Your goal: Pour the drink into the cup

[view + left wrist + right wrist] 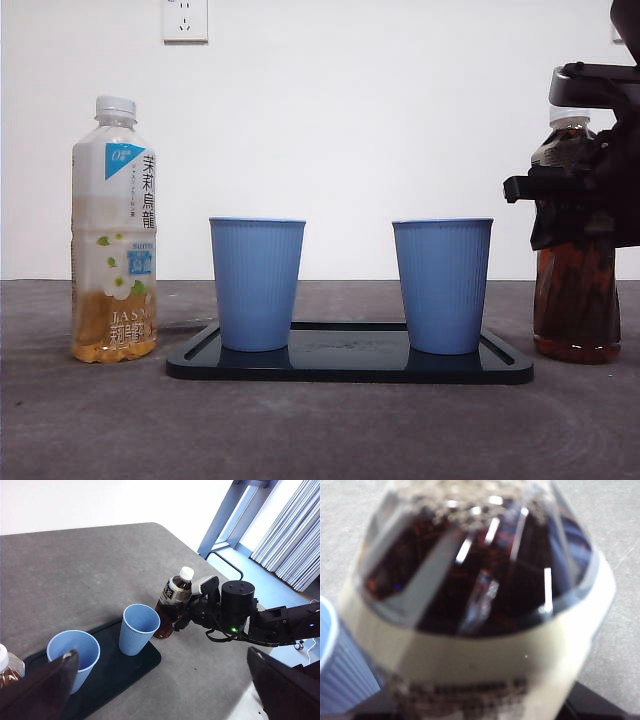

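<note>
Dark tea bottle close-up, blurred

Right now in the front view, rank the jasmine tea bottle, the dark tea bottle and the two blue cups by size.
1. jasmine tea bottle, tallest
2. dark tea bottle, partly hidden by the right gripper
3. left blue cup and right blue cup look alike

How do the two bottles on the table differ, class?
The jasmine bottle holds a pale drink filling only its lower part; the dark bottle holds a deep brown drink, much fuller. The jasmine bottle stands free, while the right gripper is at the dark bottle. Both stand upright, white caps on, outside the tray.
</note>
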